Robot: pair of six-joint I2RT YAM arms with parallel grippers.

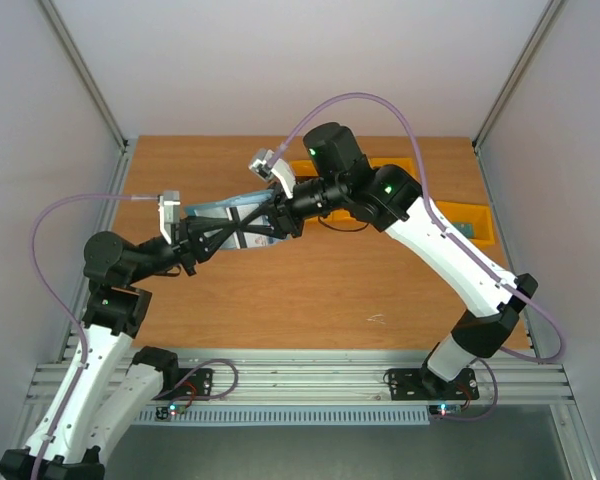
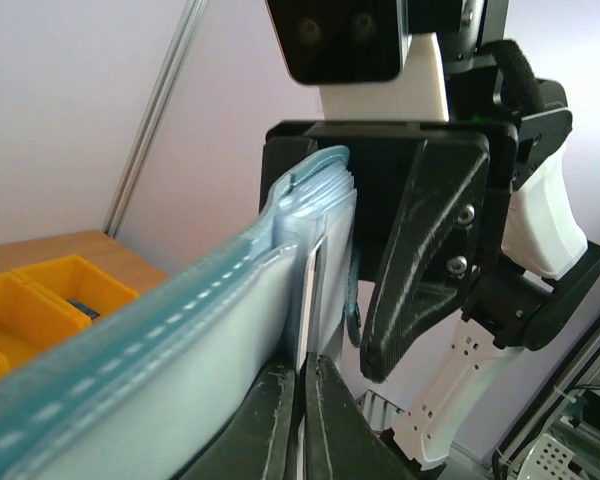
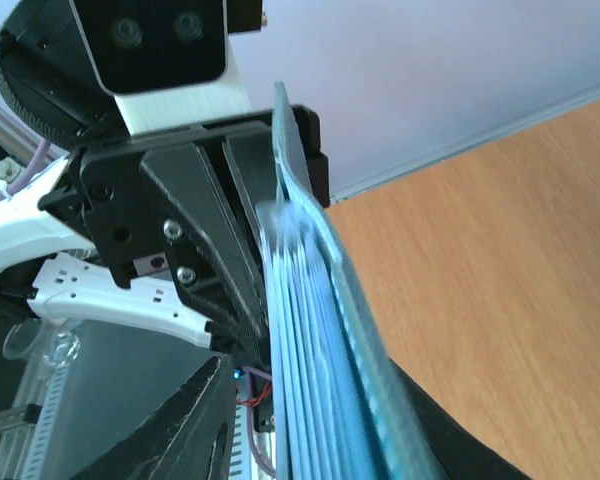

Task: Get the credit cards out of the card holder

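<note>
The teal-blue card holder (image 1: 225,210) hangs in the air between both grippers, above the back left of the table. In the left wrist view the card holder (image 2: 170,350) stands edge-on. My left gripper (image 2: 302,400) is shut on a thin pale layer inside it; I cannot tell whether that layer is a card or a pocket. My right gripper (image 3: 320,440) straddles the holder's stacked pale-blue layers (image 3: 310,310). The holder lies against one finger (image 3: 450,445), and a gap separates it from the other finger (image 3: 185,430). No card shows clearly apart from the holder.
Yellow bins stand at the back right of the wooden table (image 1: 330,290): one behind the right arm (image 1: 305,165) and one further right (image 1: 470,225) with something teal in it. A bin also shows in the left wrist view (image 2: 50,300). A small white scrap (image 1: 377,320) lies near the front.
</note>
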